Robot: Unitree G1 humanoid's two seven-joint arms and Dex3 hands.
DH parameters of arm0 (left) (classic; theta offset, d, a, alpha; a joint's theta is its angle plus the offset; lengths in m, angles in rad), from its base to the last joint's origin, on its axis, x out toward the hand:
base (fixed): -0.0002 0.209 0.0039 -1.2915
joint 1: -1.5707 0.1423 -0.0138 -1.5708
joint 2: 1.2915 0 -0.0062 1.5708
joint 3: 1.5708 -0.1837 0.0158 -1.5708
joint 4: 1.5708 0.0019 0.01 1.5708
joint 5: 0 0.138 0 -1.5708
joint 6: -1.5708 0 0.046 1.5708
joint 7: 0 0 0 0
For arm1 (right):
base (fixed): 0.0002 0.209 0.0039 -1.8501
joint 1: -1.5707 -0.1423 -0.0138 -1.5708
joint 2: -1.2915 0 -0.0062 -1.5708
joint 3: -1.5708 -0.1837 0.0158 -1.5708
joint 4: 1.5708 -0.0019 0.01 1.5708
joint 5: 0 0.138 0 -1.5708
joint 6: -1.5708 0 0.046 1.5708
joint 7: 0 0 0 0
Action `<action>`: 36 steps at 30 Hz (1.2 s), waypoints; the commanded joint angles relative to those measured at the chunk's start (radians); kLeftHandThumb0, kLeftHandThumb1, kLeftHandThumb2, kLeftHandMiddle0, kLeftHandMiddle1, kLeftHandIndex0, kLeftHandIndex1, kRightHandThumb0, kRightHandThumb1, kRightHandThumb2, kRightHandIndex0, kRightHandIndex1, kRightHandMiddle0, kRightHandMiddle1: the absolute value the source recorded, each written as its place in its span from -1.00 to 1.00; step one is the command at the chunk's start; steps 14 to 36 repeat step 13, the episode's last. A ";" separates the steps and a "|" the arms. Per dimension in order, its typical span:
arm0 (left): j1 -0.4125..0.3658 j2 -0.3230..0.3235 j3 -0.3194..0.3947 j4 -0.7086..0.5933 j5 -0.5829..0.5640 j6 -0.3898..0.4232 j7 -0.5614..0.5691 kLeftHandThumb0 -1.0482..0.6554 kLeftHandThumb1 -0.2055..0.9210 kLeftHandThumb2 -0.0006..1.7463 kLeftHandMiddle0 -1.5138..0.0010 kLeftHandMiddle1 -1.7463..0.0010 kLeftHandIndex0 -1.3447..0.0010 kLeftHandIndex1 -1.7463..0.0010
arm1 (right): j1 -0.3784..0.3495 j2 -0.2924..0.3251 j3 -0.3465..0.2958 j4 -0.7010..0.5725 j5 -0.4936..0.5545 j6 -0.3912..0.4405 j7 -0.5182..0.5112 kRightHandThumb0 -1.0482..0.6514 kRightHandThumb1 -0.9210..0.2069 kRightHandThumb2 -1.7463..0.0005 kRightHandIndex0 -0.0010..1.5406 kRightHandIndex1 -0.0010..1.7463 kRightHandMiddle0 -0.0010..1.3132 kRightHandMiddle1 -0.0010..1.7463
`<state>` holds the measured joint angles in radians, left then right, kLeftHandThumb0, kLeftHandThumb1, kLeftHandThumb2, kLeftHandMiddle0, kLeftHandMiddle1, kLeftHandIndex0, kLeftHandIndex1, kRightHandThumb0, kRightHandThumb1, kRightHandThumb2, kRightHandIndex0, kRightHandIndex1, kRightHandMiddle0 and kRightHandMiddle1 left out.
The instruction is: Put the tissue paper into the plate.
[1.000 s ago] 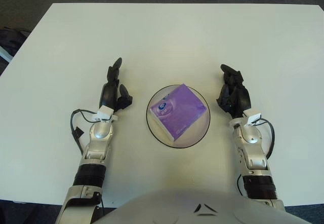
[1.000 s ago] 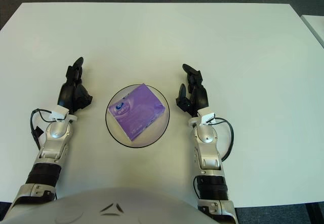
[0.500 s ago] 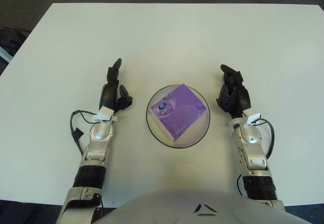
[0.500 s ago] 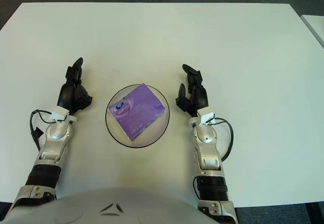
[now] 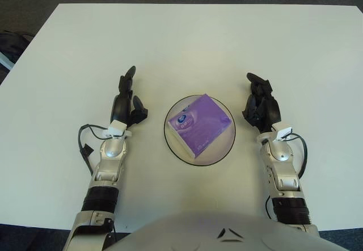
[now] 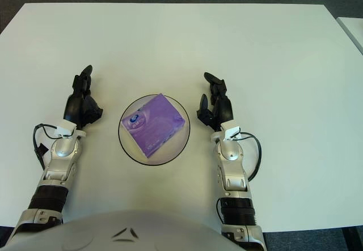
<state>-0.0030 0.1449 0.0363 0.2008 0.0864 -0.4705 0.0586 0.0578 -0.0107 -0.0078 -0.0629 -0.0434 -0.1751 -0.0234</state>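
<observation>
Nothing much has shifted over the last second: the purple plastic-wrapped tissue pack [image 5: 199, 125] lies where it lay, and only the left hand [image 5: 126, 100] has eased a touch outward, away from the dish. The pack sits inside the round clear glass plate with a dark rim [image 5: 226, 150], lying flat and turned cornerwise, its corners reaching close to the rim without seeming to hang past it. On the robot's left, that hand shows just beside the plate, well clear of it, with one finger stretched forward and the others loosely bent, gripping nothing. The right hand [image 5: 260, 104] shows on the other side, near the rim but apart from it, its fingers relaxed and part-curled around empty air. Both stand out against the wide white table [image 5: 187, 41] that carries everything. To my eye the placing is done, so the step in hand is simply the retreat: each hand should draw back along its own side, keeping its fingers slack and away from the rim, since a careless brush could slide the plate or tip the pack out.
</observation>
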 commanded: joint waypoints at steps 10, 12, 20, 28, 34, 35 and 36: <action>0.110 -0.019 -0.018 0.092 0.042 0.016 0.017 -0.78 1.00 0.39 0.86 0.99 1.00 0.42 | 0.034 0.002 -0.002 0.057 0.007 0.032 0.002 -0.43 -1.00 -0.02 -0.64 -0.92 -1.00 -0.17; 0.107 -0.018 -0.019 0.093 0.050 0.016 0.023 -0.81 1.00 0.39 0.88 1.00 1.00 0.43 | 0.033 0.003 -0.003 0.060 0.009 0.031 0.002 -0.43 -1.00 -0.03 -0.64 -0.92 -1.00 -0.17; 0.106 -0.018 -0.019 0.096 0.050 0.014 0.023 -0.81 1.00 0.39 0.88 1.00 1.00 0.44 | 0.032 0.003 -0.003 0.061 0.010 0.031 0.002 -0.43 -1.00 -0.03 -0.64 -0.92 -1.00 -0.16; 0.106 -0.018 -0.019 0.096 0.050 0.014 0.023 -0.81 1.00 0.39 0.88 1.00 1.00 0.44 | 0.032 0.003 -0.003 0.061 0.010 0.031 0.002 -0.43 -1.00 -0.03 -0.64 -0.92 -1.00 -0.16; 0.106 -0.018 -0.019 0.096 0.050 0.014 0.023 -0.81 1.00 0.39 0.88 1.00 1.00 0.44 | 0.032 0.003 -0.003 0.061 0.010 0.031 0.002 -0.43 -1.00 -0.03 -0.64 -0.92 -1.00 -0.16; 0.106 -0.018 -0.019 0.096 0.050 0.014 0.023 -0.81 1.00 0.39 0.88 1.00 1.00 0.44 | 0.032 0.003 -0.003 0.061 0.010 0.031 0.002 -0.43 -1.00 -0.03 -0.64 -0.92 -1.00 -0.16; 0.106 -0.018 -0.019 0.096 0.050 0.014 0.023 -0.81 1.00 0.39 0.88 1.00 1.00 0.44 | 0.032 0.003 -0.003 0.061 0.010 0.031 0.002 -0.43 -1.00 -0.03 -0.64 -0.92 -1.00 -0.16</action>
